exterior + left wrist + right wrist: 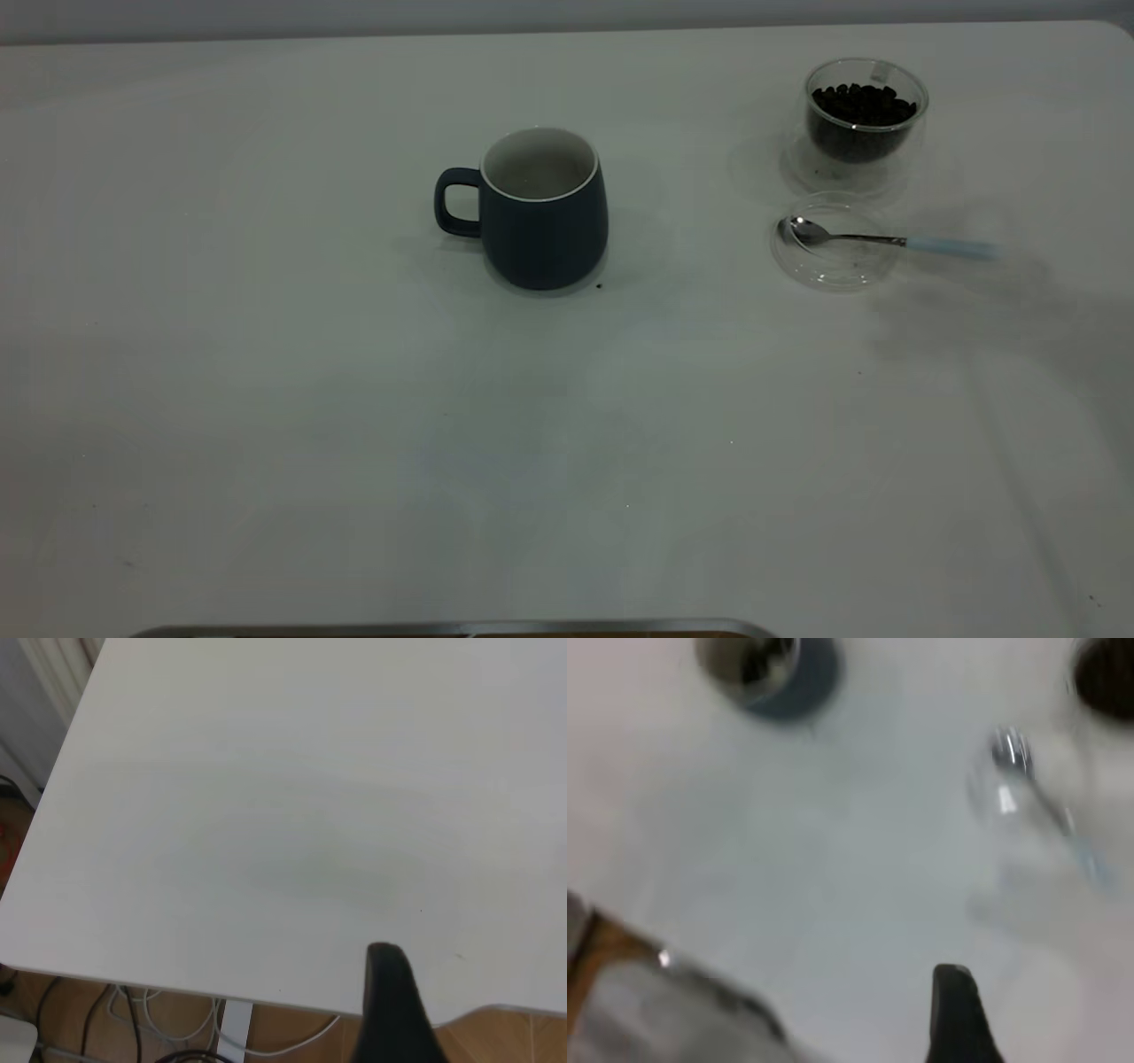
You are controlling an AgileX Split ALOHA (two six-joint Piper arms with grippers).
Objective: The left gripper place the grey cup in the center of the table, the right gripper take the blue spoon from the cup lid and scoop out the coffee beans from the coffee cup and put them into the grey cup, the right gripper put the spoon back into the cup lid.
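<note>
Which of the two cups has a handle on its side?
The grey cup, near the table's middle, has a loop handle. The coffee cup, clear glass holding coffee beans, has none.

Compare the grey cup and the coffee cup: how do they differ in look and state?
The grey cup is opaque dark blue-grey with an off-white inside; the coffee cup is clear double-walled glass. The grey cup has a loop handle on the exterior view's left; the coffee cup has none. The grey cup looks larger. The coffee cup holds coffee beans. Both stand upright on the table.
</note>
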